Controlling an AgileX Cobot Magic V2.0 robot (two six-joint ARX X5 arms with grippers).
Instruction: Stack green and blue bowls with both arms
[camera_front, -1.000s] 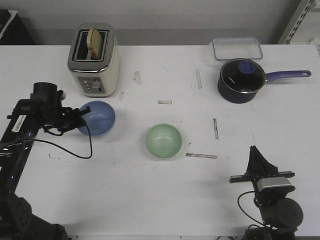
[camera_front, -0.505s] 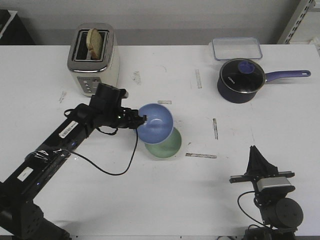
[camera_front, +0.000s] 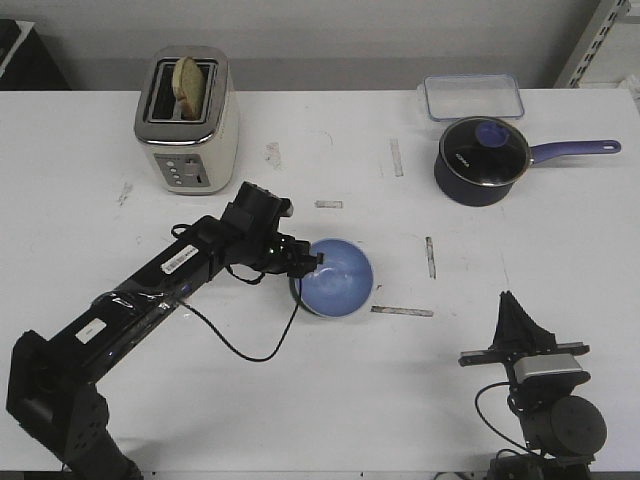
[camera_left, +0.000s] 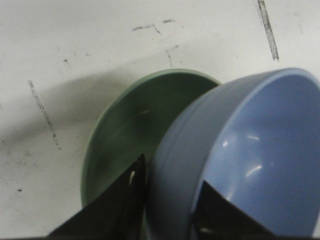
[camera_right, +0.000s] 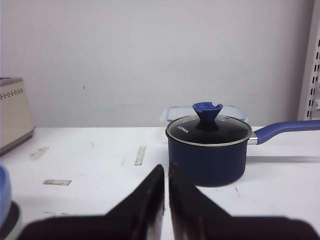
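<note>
My right gripper (camera_front: 514, 312) sits parked nearest me, well to the right of the green bowl (camera_left: 131, 125), its fingers pressed together on nothing, just as it was a second ago. It is taking no part now.

My left gripper (camera_front: 306, 264) is opening on the rim of the blue bowl (camera_front: 336, 277), one finger inside the wall and one outside. A second ago that bowl sat on the table far to the left of the green bowl; half a second ago I had it raised and overlapping the green bowl's far edge. Now it covers the green bowl almost wholly from the front. My wrist camera shows the blue bowl tipped, its rim overhanging the green bowl's hollow, with much of the green interior still exposed on the gripper side.

So I judge the carry done and the release begun: I am letting go of the blue bowl over the green one.

Beyond the green bowl, the toaster (camera_front: 187, 120) and saucepan (camera_front: 483, 160) have not moved.
</note>
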